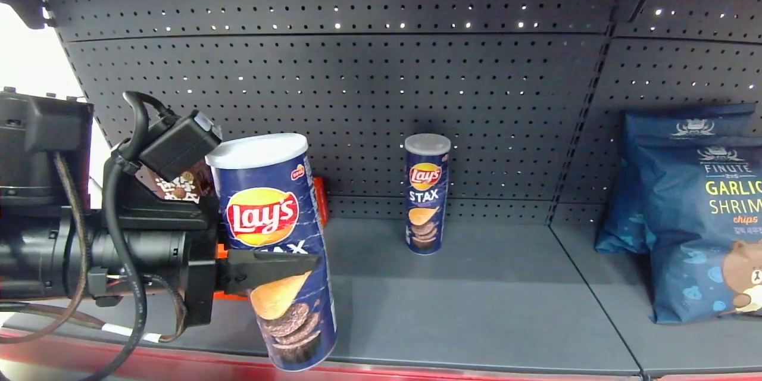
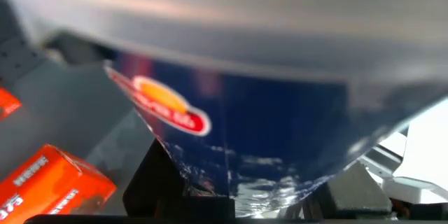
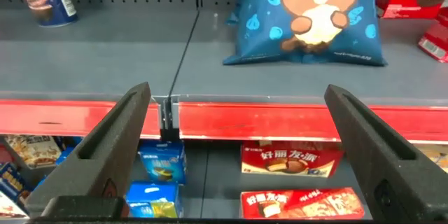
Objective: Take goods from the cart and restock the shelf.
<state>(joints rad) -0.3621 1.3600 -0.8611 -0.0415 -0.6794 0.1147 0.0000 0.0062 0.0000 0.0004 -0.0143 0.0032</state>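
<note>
Left gripper [image 1: 280, 266]: pinched on the held chip can [image 1: 262, 190], with one dark finger [image 1: 268, 263] laid across the can's front, low at the left of the head view.
Held chip can: a dark blue tube with a white lid is carried slightly tilted, lid leaning left, at the front edge of the shelf [image 1: 476, 297] (whether its base touches the board cannot be told). In the left wrist view its blue wall [image 2: 266, 126] is seen close up.
Right gripper [image 3: 238, 98]: spread wide, with nothing held between its fingers [image 3: 105, 154], and seen in front of the red edge strip [image 3: 280, 119].
Lower tier: red snack boxes [image 3: 290, 162] and blue biscuit packs [image 3: 162, 168] are stocked under that strip.
Orange boxes: one [image 2: 56, 182] is seen lying on the shelf beside the held can, and an orange edge [image 1: 321, 199] is shown just behind it.
Standing chip can [image 1: 426, 193]: a can of the same kind is set upright at the back of the shelf, near the pegboard [image 1: 357, 101] and well apart from the held can, to its right.
Chip bags [image 1: 702, 226]: blue bags are stood in the next bay to the right, the front one printed with a cartoon bear [image 3: 308, 17].
Pegboard: a dark perforated panel is fixed behind everything.
</note>
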